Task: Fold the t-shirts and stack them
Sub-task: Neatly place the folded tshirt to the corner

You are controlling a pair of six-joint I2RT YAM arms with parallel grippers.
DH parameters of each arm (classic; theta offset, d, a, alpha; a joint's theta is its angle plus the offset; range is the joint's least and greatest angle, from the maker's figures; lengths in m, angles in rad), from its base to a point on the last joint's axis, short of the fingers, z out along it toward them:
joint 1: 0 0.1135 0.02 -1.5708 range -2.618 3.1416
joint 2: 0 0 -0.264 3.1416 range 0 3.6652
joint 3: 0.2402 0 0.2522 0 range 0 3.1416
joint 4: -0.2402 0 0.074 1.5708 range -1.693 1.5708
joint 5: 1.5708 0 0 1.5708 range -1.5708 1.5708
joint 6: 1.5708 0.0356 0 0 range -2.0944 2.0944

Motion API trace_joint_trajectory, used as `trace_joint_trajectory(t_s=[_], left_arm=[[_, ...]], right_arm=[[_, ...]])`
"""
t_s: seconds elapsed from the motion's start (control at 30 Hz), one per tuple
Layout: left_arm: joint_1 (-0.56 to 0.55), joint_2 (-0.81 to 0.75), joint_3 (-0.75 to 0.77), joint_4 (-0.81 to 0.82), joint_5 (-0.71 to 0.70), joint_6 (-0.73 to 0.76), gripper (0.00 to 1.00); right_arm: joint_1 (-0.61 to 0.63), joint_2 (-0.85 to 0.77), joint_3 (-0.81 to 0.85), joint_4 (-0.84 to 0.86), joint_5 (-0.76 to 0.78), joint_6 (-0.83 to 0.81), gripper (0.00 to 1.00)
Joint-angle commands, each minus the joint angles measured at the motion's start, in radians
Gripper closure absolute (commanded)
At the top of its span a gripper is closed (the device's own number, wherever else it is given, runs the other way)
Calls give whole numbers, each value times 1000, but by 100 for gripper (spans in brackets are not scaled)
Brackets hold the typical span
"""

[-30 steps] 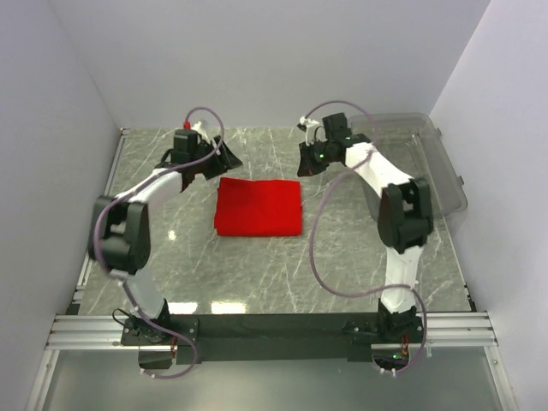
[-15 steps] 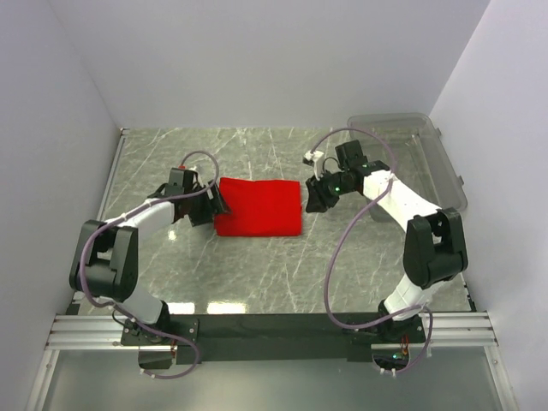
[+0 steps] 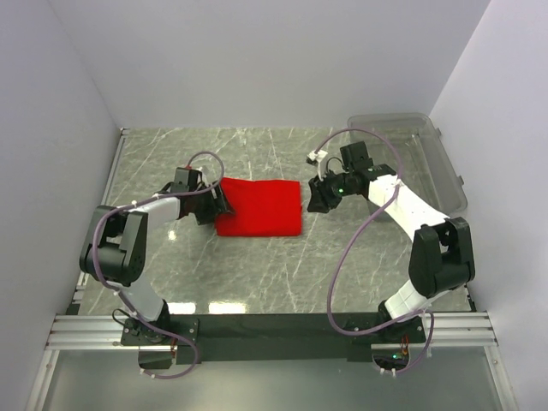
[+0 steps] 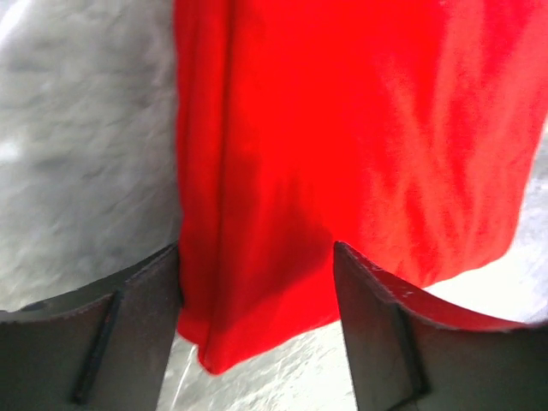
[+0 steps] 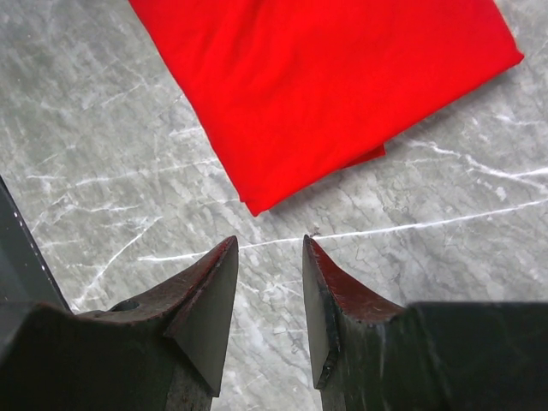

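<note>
A bright red t-shirt [image 3: 259, 206], folded into a flat rectangle, lies on the marble table [image 3: 257, 265] between the two arms. My left gripper [image 3: 218, 205] is low at its left edge. In the left wrist view the shirt [image 4: 342, 128] fills the upper part. One folded corner lies between the wide-apart fingers [image 4: 128, 325] of the open left gripper [image 4: 257, 257], which are not pressed on it. My right gripper [image 3: 312, 200] hangs just off the shirt's right edge. In the right wrist view it [image 5: 269, 244] is open over bare marble, with a corner of the shirt [image 5: 325, 86] a short way ahead.
A clear plastic bin [image 3: 419, 154] stands at the back right, behind the right arm. White walls close the table at the back and both sides. A black rail [image 3: 274, 325] with the arm bases runs along the near edge.
Both arms came from the back of the table down to the shirt's two sides. The right gripper opened. In the last half second the left gripper edged onto the shirt's left edge.
</note>
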Motion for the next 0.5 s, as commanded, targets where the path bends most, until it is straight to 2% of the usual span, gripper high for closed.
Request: trace_joint_trajectory(t_s=[0.0,0.13,0.23,0.27,0.33,0.37,0.47], left_arm=[[-10,55,-17,20,41,-5,27],[-12,83,-12,31,59,-25,39],[-12,103,-7,38,76,-29,58],[-12,107,-1,40,76,-29,69],[-12,109,5,32,75,-23,81],[-10,109,17,21,72,-20,99],[8,100,39,-17,41,-2,99]], right_arm=[[-16,-37,-12,32,-18,12,57],[-25,-42,-11,33,-21,15,57],[-33,-43,-14,36,-22,21,57],[-36,-42,-14,38,-22,21,57],[-42,-42,-17,38,-25,23,57],[-44,-42,-18,38,-24,24,57],[-51,-43,-21,36,-22,20,57]])
